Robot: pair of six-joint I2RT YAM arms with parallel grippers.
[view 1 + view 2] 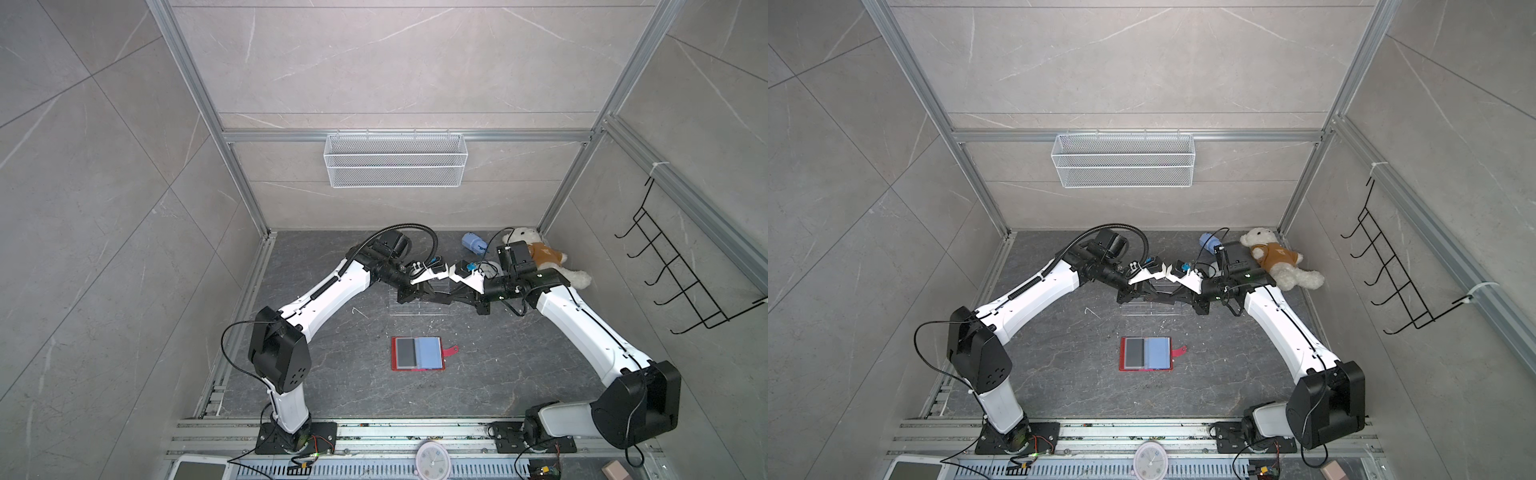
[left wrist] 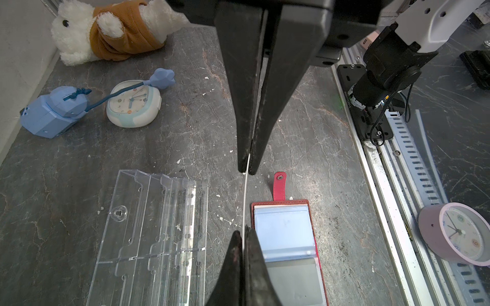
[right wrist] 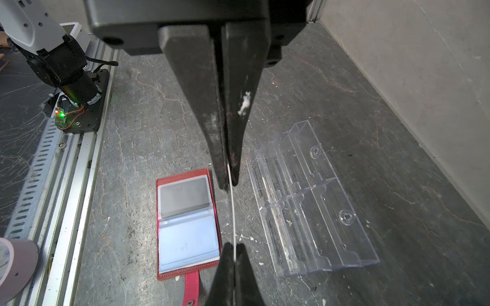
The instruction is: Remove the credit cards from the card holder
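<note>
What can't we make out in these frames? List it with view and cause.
- Wrist views: held credit card is edge-on, pinched between left end effector and right end effector; face unseen.
- Both top views: that card is lost against the dark end effectors, which also cover most of the clear stand.
- Right wrist view: sleeved credit card in the card holder shows no readable print through glare.
- Under the pale blue page: hidden.

The left gripper (image 2: 247,171) pinches a thin card (image 2: 245,201) edge-on; the right gripper (image 2: 242,234), at twelve o'clock from it, clamps the same card. The open holder (image 2: 283,233) lies at four o'clock, the clear stand (image 2: 148,238) at eight.
</note>
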